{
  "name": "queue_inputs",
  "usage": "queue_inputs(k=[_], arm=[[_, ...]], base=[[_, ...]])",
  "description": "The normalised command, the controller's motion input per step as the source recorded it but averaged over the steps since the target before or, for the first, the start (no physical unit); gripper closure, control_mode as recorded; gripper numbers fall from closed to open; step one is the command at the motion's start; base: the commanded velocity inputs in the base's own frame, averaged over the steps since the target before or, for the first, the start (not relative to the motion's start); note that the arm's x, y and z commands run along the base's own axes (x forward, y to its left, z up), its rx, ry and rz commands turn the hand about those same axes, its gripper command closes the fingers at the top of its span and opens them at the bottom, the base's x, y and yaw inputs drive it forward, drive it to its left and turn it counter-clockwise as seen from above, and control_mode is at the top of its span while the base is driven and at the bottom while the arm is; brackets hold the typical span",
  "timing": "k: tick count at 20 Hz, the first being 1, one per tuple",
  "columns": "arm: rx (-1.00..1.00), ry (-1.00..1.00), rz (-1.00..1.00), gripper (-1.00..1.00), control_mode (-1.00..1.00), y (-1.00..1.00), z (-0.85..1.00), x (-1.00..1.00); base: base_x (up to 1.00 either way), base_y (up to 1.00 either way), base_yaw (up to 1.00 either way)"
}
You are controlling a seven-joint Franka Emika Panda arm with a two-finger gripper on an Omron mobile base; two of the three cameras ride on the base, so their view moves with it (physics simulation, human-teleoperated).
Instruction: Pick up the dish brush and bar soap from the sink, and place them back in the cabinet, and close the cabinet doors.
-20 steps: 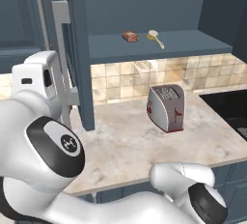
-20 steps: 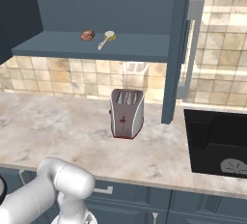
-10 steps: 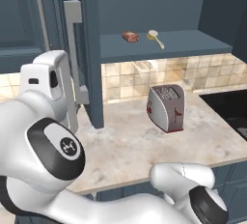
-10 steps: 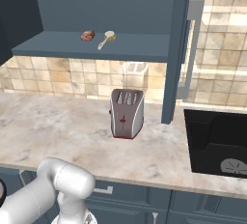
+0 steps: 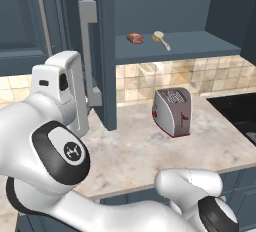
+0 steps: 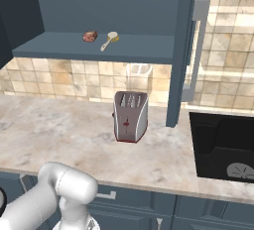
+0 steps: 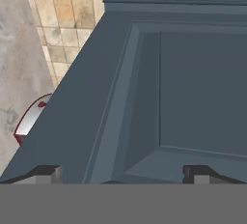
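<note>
My gripper (image 7: 120, 172) spread wide against cabinet door (image 5: 102, 51) panel, to push it shut; dish brush (image 5: 161, 39), bar soap (image 5: 134, 38) shelved behind door

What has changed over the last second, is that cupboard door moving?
Yes. The left cabinet door has swung further towards shut, with the robot's hand following behind it, fingers open against the panel. The bar soap, dish brush, toaster and right door stayed put.
</note>
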Motion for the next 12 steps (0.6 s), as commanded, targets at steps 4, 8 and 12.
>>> queue_inputs(k=[4,8,12], arm=[[0.00,-0.03,-0.08,-1.00,-1.00,-0.19,0.00,0.10],[0.00,-0.03,-0.07,-1.00,-1.00,-0.21,0.00,0.14],[0.00,-0.01,-0.05,-1.00,-1.00,-0.24,0.00,0.27]], base=[[0.00,0.00,0.00],[0.00,0.00,0.00],[0.00,0.00,0.00]])
